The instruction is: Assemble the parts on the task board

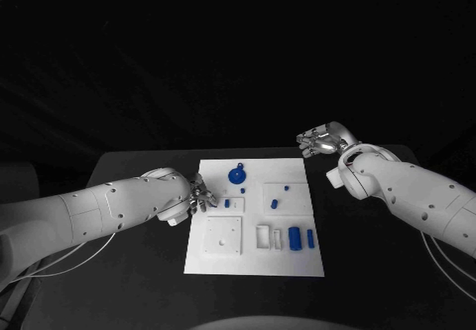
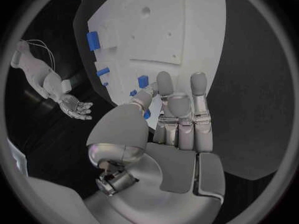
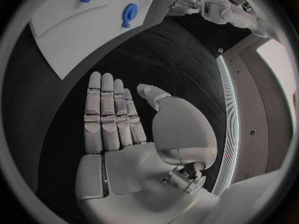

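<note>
The white task board [image 1: 254, 260] lies mid-table. On it are a round blue part [image 1: 238, 175] at the far end, small blue parts [image 1: 274, 203] in the middle and two longer blue parts [image 1: 294, 238] near the front right. My left hand [image 1: 199, 194] hovers at the board's left edge with its fingers curled and most likely something in them. In the left wrist view this hand [image 2: 177, 119] reaches over the board [image 2: 162, 30], and a blue part [image 2: 147, 114] shows partly behind the thumb. My right hand [image 1: 319, 141] is off the far right corner, flat and empty [image 3: 118, 119].
A raised white square [image 1: 224, 236] and a white frame [image 1: 263, 237] sit on the board's front half. Black table [image 1: 148, 275] surrounds the board on every side. The right wrist view shows the board [image 3: 69, 35] and round blue part [image 3: 129, 12] beyond the fingertips.
</note>
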`<state>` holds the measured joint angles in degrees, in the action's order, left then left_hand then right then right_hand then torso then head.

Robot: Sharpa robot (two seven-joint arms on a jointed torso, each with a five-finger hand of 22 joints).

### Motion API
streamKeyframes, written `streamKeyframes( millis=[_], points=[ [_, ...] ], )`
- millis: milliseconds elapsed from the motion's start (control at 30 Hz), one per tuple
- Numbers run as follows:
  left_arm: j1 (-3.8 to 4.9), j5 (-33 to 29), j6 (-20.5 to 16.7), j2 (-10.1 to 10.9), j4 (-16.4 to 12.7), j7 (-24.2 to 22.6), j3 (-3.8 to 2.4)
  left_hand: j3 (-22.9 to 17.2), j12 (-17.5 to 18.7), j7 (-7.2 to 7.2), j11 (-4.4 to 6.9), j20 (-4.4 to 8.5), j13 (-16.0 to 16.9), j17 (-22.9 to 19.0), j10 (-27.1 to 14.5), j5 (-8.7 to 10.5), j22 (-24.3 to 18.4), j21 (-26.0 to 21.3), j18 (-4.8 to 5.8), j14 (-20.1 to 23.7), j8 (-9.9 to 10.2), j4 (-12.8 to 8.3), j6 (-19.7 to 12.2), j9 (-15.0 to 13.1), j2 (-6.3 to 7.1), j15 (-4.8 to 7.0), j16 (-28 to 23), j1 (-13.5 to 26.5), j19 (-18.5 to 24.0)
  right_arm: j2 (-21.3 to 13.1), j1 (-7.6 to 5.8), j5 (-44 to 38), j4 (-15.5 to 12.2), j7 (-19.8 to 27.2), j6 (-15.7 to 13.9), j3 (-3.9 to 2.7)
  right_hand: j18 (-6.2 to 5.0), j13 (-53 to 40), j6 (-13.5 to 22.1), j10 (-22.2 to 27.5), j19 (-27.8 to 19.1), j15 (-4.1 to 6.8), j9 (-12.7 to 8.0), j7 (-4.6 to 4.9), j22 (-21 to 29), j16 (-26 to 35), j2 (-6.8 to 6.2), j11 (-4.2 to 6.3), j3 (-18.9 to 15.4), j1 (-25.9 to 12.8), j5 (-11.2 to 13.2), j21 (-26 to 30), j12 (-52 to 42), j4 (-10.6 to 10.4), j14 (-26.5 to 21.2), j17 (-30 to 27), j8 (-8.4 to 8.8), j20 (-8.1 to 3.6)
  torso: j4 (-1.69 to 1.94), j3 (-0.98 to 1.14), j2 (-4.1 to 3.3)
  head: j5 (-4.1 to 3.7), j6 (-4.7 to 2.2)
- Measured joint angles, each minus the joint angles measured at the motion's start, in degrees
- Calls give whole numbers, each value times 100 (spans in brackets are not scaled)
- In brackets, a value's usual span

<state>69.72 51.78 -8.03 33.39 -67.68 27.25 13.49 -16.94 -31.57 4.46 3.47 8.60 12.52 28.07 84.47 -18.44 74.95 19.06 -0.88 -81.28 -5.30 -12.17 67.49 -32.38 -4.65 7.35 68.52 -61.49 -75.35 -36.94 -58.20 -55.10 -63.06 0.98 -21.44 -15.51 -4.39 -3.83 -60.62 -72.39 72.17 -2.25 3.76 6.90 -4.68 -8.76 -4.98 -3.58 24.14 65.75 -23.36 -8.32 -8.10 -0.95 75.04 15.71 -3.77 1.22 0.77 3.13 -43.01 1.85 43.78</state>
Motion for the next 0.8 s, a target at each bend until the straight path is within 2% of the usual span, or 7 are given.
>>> streamKeyframes(
  millis=[467,800],
  points=[
    [8,259,81,-75,33,64,-3,7,-26,3,-1,0,46,12,1,9,-1,22,0,-4,0,6,21,-8,-2,-5,26,-3,0,16,5,0,4,1,7,0,0,0,0,0,0,0,0,0,0,0,0,0,0,0,-23,0,0,0,0,0,0,0,-2,3,1,14,21],
    [-11,533,120,-121,47,73,-17,9,-66,7,-61,0,72,19,62,11,-2,44,0,10,-4,6,101,-14,-4,7,71,-5,0,17,5,-1,2,2,9,0,0,0,0,0,0,0,0,0,0,0,0,0,0,0,-23,0,0,0,0,0,0,0,-2,5,1,10,29]
  ],
)
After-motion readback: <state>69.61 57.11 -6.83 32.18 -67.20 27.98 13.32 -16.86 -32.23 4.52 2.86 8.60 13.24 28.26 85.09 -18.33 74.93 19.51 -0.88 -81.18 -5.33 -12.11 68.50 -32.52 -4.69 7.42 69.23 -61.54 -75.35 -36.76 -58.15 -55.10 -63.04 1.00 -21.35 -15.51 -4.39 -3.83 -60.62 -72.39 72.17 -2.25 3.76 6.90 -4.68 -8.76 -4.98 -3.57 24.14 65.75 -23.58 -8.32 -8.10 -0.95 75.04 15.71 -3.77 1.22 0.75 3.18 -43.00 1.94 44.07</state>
